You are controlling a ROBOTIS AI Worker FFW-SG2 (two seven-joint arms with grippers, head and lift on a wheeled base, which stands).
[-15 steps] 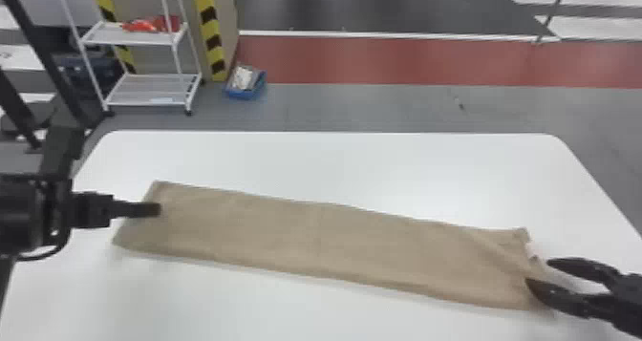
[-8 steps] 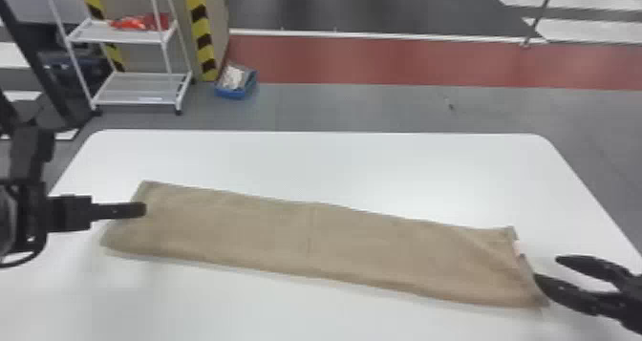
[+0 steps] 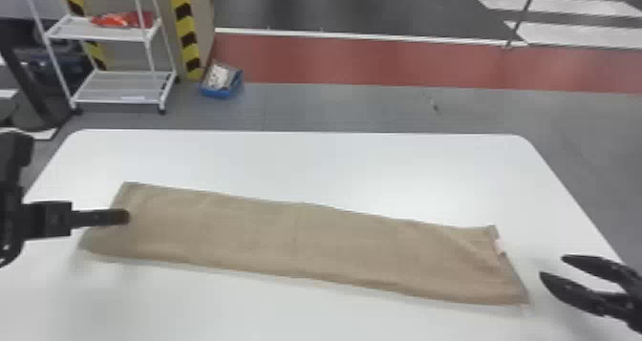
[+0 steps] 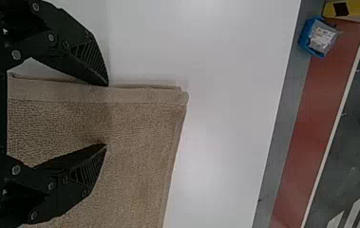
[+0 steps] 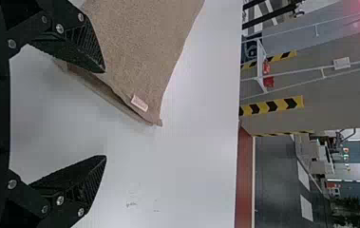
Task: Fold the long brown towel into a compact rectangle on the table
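Drawn off from the corner its fingers met earlier, the right gripper [image 3: 553, 266] now hangs just beside the towel [image 3: 305, 239], jaws parted and empty. The towel slants across the head view's middle to lower right, long, mostly flat, seemingly doubled lengthwise, its right end creased near a pale tag [image 3: 499, 246]. Over its left end, the left gripper [image 3: 125, 216] is spread too, gripping nothing. Shortening seems next: pinch one end's layers, carry them inward.

Brown towel [image 3: 296, 239] — pale tag [image 5: 139, 103], white table [image 3: 334, 163], black-and-yellow striped edging [image 3: 184, 25], red floor band [image 3: 382, 60]
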